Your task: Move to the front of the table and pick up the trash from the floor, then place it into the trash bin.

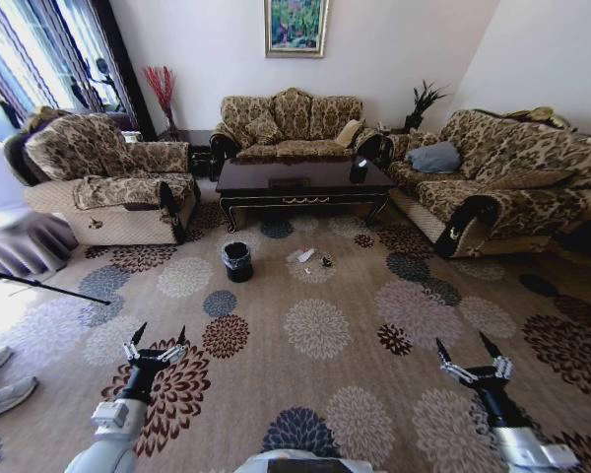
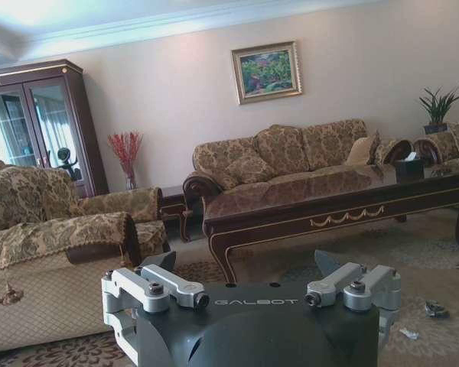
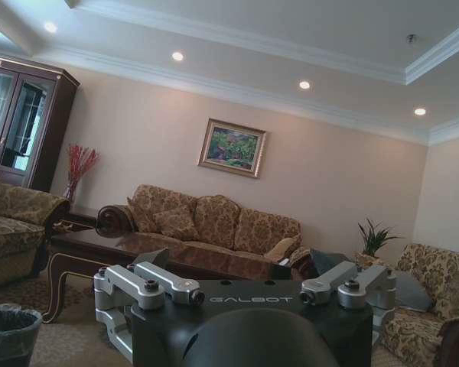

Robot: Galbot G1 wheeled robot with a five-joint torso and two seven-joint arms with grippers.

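Observation:
The long dark table (image 1: 295, 183) stands ahead between the sofas, well away from me. On the flowered carpet floor (image 1: 374, 345) in front of it lies the trash: a whitish piece (image 1: 305, 255) and a small dark wrapper (image 1: 327, 261). The black trash bin (image 1: 237, 261) with its liner stands just left of them. My left gripper (image 1: 161, 333) and right gripper (image 1: 465, 345) are both open and empty, held low over the carpet near me. The left wrist view shows the table (image 2: 329, 212), the dark wrapper (image 2: 436, 308) and a white sliver (image 2: 408, 333). The bin (image 3: 8, 333) sits in a corner of the right wrist view.
An armchair (image 1: 108, 182) flanks the table on the left, a sofa (image 1: 502, 187) on the right and another sofa (image 1: 291, 123) behind. A black tissue holder (image 1: 359, 169) stands on the table. A thin black pole (image 1: 39, 286) and a person's shoes (image 1: 0, 379) lie at the left edge.

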